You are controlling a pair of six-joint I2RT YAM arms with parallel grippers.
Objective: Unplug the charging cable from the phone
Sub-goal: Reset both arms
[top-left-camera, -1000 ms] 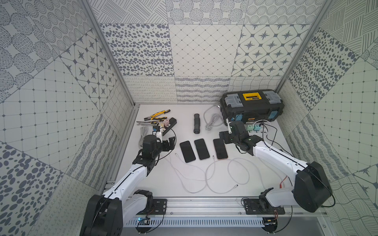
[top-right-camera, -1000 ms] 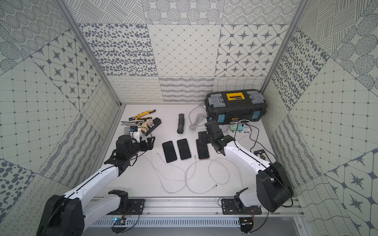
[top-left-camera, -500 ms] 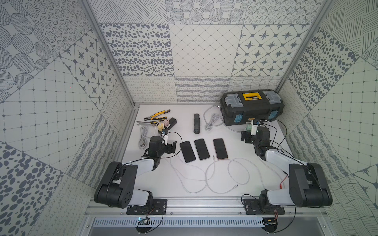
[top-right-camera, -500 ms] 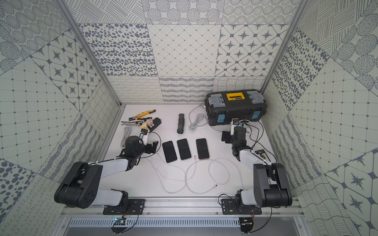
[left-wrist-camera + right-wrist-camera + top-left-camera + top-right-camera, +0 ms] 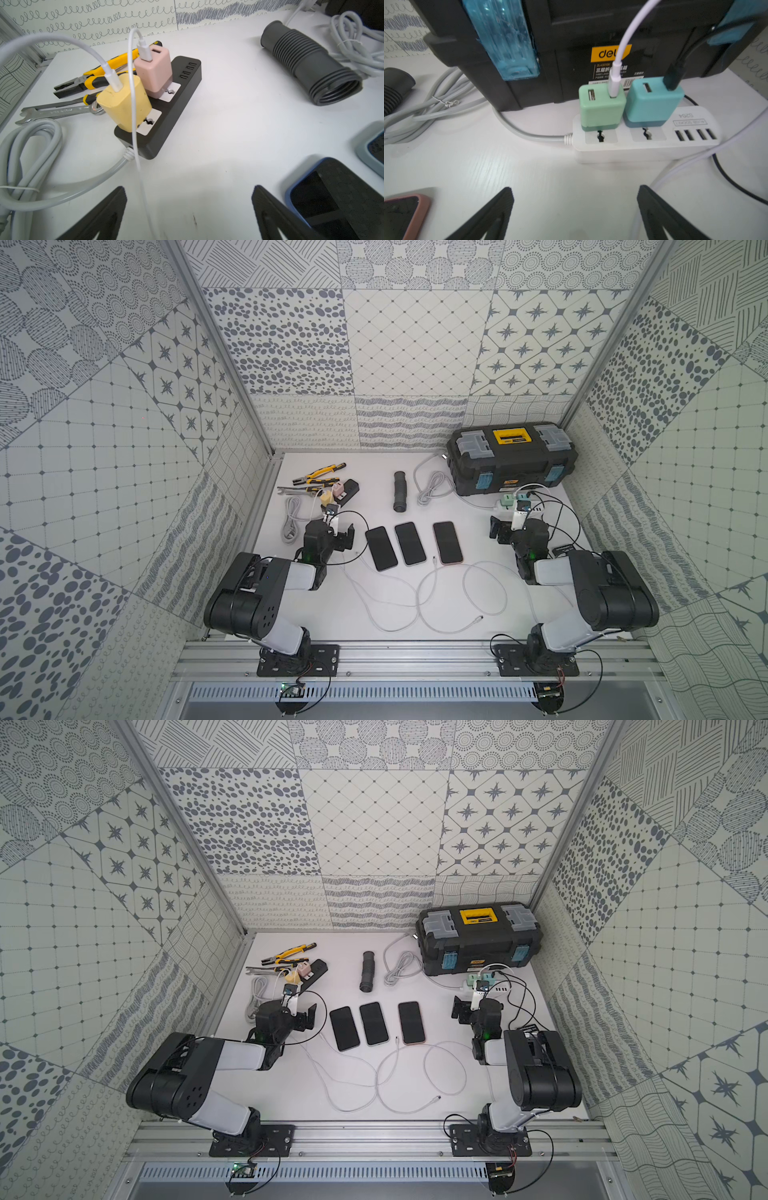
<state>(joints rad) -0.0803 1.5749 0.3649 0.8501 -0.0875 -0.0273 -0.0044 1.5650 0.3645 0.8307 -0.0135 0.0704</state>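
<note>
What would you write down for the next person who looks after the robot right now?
Left gripper: open, empty, near the black plastic power strip.
Right gripper: open, empty, facing the white plastic power strip.
Blue-cased phone, grey-cased phone, pink-cased phone: side by side on the white table.
White charging cables: lying loose; one free plug by the pink-cased phone's near end, another nearer the rail.
Done: no cable looks joined to any phone.
Left: likely nothing; the blue-cased phone's port is too small to confirm.

Table (image 5: 374,489) is lit brightly, evenly from above; shadows are thrown soft; phone (image 5: 400,214) is blurred in right wrist view.
</note>
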